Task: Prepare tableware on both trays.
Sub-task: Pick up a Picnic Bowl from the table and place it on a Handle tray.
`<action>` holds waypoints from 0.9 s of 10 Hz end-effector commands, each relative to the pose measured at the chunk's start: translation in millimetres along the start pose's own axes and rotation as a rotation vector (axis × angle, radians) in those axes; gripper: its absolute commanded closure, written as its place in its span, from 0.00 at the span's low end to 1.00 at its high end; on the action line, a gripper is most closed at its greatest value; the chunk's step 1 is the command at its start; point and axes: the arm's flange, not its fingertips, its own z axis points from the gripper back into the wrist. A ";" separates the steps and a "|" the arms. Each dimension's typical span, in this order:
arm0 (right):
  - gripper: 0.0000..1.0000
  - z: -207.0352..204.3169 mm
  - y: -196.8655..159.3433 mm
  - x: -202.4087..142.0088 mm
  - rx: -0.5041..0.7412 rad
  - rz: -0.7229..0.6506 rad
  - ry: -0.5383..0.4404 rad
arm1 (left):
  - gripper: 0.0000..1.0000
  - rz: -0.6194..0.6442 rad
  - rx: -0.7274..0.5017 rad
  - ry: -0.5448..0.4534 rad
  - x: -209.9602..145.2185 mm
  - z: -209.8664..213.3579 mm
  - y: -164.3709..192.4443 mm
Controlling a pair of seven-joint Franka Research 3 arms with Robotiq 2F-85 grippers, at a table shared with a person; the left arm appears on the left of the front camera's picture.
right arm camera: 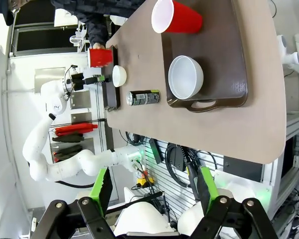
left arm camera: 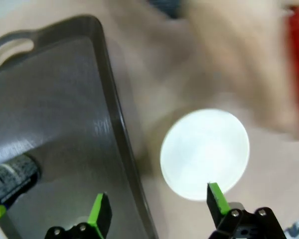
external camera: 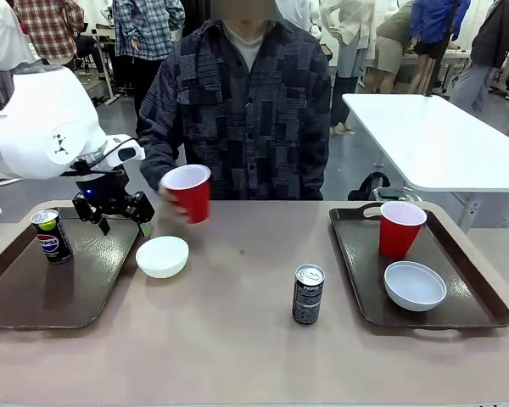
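left gripper (external camera: 123, 222) hung wide open over left tray (external camera: 25, 297), far corner.
white bowl (external camera: 162, 256) sat just beside tray, rt of gripper, nearer robot.

Blue can (external camera: 52, 236) stands on left tray (external camera: 34, 297); red cup (external camera: 400, 227), white bowl (external camera: 415, 285) on right tray (external camera: 360, 280); black can (external camera: 308, 294), second bowl (external camera: 162, 256) between; second cup (external camera: 189, 193) perhaps lifted.

Front view faces across the table (external camera: 237, 339) — left wrist close, right wrist far (bowl (external camera: 162, 256) shared).

Beige table (external camera: 237, 356): left tray (external camera: 34, 292), right tray (external camera: 356, 263), white bowl (external camera: 162, 256), black can (external camera: 309, 294).
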 end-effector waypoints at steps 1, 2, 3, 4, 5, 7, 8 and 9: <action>0.11 0.9 0.5 -0.6 0.021 0.016 -0.007 | 0.00 -0.074 -0.087 0.071 -67.1 68.7 3.4; 0.11 0.9 0.5 -0.6 0.021 0.016 -0.007 | 0.00 -0.133 -0.076 0.055 -108.9 96.8 -0.1; 0.11 0.9 0.5 -0.6 0.021 0.016 -0.007 | 0.00 -0.155 -0.043 0.073 -129.9 103.5 -4.6; 0.11 0.9 0.5 -0.6 0.021 0.016 -0.007 | 0.00 -0.150 -0.021 0.087 -135.5 101.9 -7.0; 0.11 0.9 0.5 -0.6 0.021 0.016 -0.007 | 0.00 -0.131 -0.012 0.100 -134.7 99.4 -7.3; 0.11 0.9 0.5 -0.6 0.021 0.016 -0.007 | 0.00 -0.096 0.005 0.095 -134.1 96.5 -7.0; 0.11 0.9 0.5 -0.6 0.021 0.016 -0.007 | 0.00 -0.078 0.011 0.085 -132.5 96.0 -6.7; 0.11 0.9 0.5 -0.6 0.021 0.016 -0.007 | 0.00 -0.061 0.024 0.077 -130.4 95.0 -7.3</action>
